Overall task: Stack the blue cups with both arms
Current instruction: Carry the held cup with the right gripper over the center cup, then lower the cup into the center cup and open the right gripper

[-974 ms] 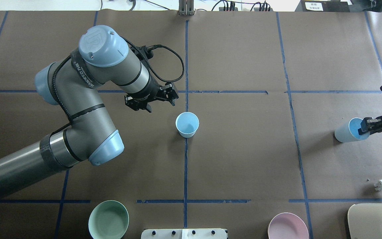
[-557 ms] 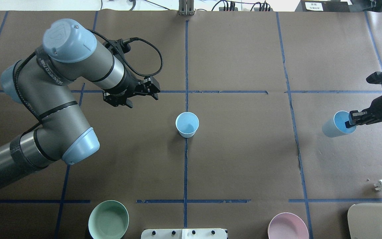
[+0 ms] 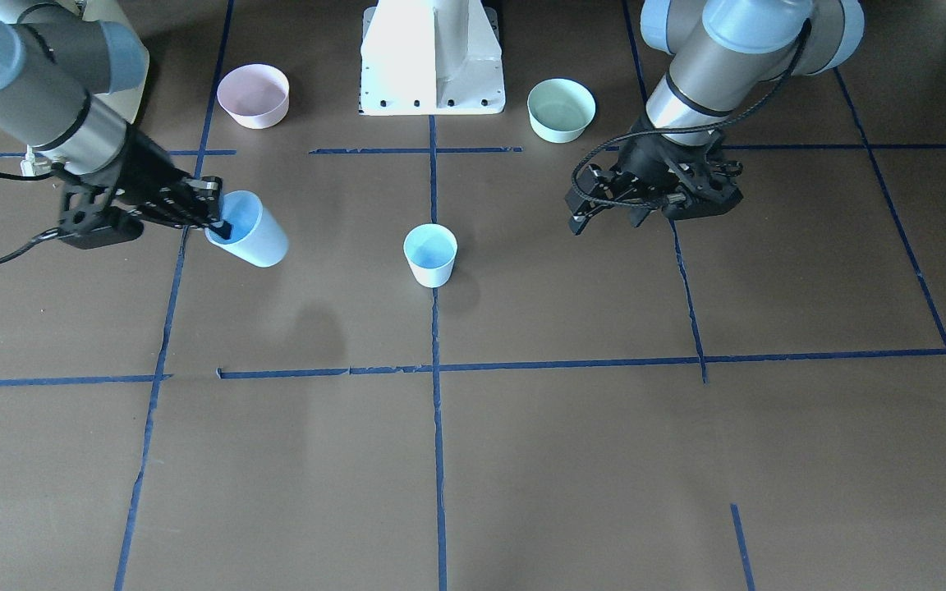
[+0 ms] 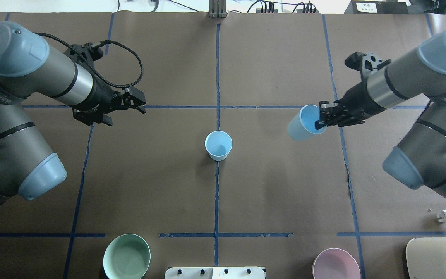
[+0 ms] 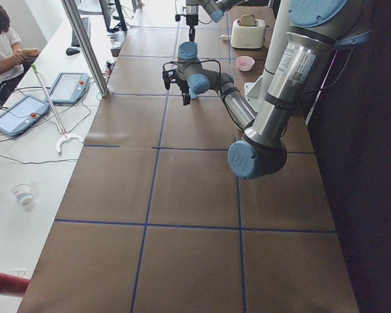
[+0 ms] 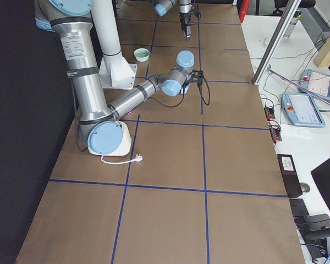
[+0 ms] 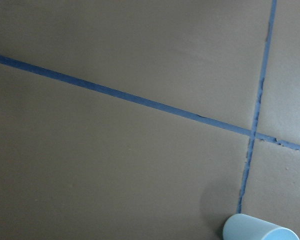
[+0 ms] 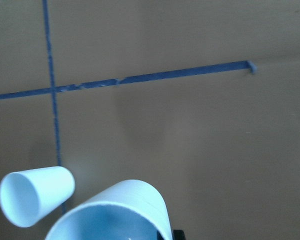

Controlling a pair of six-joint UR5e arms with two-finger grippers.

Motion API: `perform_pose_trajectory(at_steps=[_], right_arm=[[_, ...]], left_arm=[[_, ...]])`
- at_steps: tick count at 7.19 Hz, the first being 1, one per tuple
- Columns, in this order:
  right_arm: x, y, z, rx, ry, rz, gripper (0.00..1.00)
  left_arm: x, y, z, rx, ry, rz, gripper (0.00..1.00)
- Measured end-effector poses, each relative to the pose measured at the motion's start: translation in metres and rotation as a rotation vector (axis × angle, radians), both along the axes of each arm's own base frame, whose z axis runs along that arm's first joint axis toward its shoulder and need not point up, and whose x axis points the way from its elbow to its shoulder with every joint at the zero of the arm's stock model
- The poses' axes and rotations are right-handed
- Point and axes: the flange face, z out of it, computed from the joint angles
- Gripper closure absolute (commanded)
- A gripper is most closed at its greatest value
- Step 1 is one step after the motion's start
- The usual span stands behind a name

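Brown paper crossed with blue tape covers the table (image 4: 281, 186), with two blue cups, one green bowl (image 4: 126, 256) and one pink bowl (image 4: 336, 265) in view. The standing cup (image 4: 218, 145) sits upright on the centre line; the held cup (image 4: 303, 126) hangs tilted above the table, its rim pinched by the right claw (image 4: 321, 118), while the left claw (image 4: 126, 112) hovers spread and empty, well apart. Both cups look light, stiff and slick, so the rim wall is probably the best hold.

Bright even light, soft shadows, pedestal (image 3: 432, 49) overexposed, wrist views slightly blurred
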Motion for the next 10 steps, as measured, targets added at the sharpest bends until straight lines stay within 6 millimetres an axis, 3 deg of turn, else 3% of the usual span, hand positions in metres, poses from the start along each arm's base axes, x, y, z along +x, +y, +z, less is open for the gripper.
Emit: perform_pose_trajectory(at_steps=[1,2,4,7,10], right_arm=[[-0.031,0.001,-0.058,-0.022,-0.004,-0.004,1.0],[-0.059,0.007,-0.094,-0.031,0.015,0.01,1.0],[-0.1,0.007,-0.131,-0.041,0.074,0.037,1.0],[-0.121,0.005,-0.138,-0.06,0.139,0.035,1.0],[-0.163,0.025,-0.131,-0.026,0.208,0.041,1.0]], left_arm=[[-0.007,0.001,0.019,0.01,-0.029,0.009,0.0],[-0.011,0.002,0.03,0.015,-0.045,0.016,0.0],[-0.013,0.002,0.037,0.015,-0.055,0.018,0.0],[-0.013,0.003,0.037,0.013,-0.054,0.018,0.0],[-0.013,0.003,0.036,0.012,-0.053,0.016,0.0]])
